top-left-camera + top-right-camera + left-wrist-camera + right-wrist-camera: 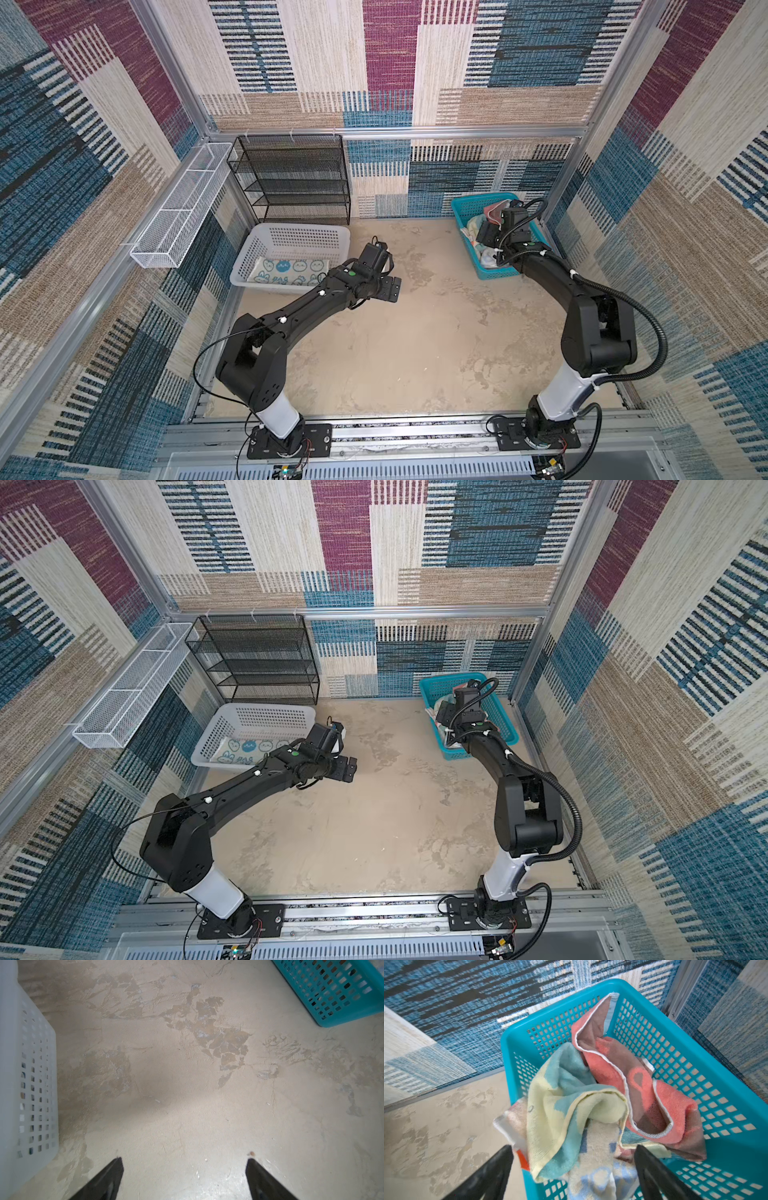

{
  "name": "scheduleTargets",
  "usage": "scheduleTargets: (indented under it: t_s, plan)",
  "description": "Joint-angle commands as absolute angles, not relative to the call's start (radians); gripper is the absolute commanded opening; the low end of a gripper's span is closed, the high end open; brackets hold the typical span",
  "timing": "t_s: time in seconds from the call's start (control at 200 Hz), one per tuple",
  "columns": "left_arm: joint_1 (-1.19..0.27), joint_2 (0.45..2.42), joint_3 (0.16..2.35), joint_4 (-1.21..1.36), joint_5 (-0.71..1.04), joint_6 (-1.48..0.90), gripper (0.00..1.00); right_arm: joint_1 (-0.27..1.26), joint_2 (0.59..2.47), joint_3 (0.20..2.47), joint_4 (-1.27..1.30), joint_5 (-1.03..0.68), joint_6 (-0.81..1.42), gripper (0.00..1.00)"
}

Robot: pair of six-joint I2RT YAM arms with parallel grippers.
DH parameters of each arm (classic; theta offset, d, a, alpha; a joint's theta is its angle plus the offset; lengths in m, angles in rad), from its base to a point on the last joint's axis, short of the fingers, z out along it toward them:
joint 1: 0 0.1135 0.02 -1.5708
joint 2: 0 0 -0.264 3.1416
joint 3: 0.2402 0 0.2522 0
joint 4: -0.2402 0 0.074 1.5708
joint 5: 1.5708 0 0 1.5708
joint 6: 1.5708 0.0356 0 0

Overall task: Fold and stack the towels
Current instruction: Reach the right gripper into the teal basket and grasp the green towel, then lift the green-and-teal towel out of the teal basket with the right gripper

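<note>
Hovering over crumpled yellow towel (550, 1118) & coral towel (664, 1101) in teal basket (726, 1076), R gripper (573, 1147) starts closing its wide-open jaws. L gripper (184, 1160), wide & empty, hangs above table (187, 1105); folded cartoon-face towel (286, 270) lies in white basket (299, 241).

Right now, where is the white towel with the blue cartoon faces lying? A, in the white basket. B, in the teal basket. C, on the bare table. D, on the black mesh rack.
A: in both top views the cartoon-face towel lies flat on the bottom of the white basket.
</note>
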State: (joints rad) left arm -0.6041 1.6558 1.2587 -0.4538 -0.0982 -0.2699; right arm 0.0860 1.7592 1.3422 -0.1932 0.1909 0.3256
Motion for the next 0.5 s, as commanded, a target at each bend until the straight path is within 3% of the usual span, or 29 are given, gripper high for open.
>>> scheduleTargets:
  t_s: [0.0,0.461,0.491]
  plan:
    - [-0.607,1.657,1.264,-0.448,-0.078,-0.306,0.97,0.069,1.790,1.366,-0.193,0.184,0.362,0.91]
    - [-0.610,1.639,1.243,-0.453,-0.078,-0.304,0.97,0.032,1.961,1.500,-0.204,0.057,0.392,0.48]
    - [-0.611,1.635,1.241,-0.453,-0.081,-0.304,0.97,0.032,1.968,1.508,-0.207,0.055,0.390,0.41]
